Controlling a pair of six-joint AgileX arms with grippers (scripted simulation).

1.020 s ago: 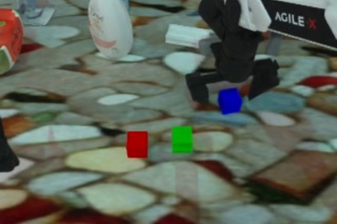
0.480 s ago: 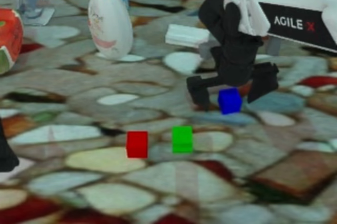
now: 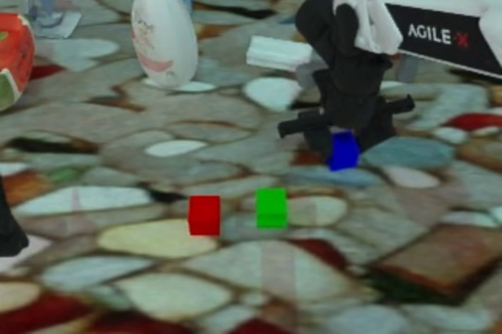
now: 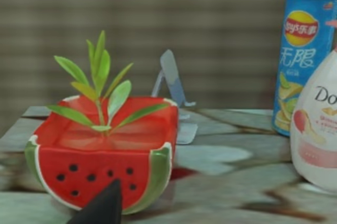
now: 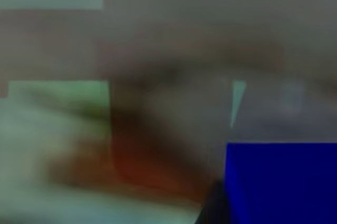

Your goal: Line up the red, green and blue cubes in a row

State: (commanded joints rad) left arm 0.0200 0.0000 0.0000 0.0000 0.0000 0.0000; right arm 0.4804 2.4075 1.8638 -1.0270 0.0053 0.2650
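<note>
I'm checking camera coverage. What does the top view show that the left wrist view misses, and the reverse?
Only the top view shows the red cube, green cube and blue cube, with the right tool closed around the blue one. Only the left wrist view shows the chips can's label and the planter's leaves. Both share the watermelon planter and white bottle.

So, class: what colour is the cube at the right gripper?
Deep blue cube, clearest in the top view.
</note>
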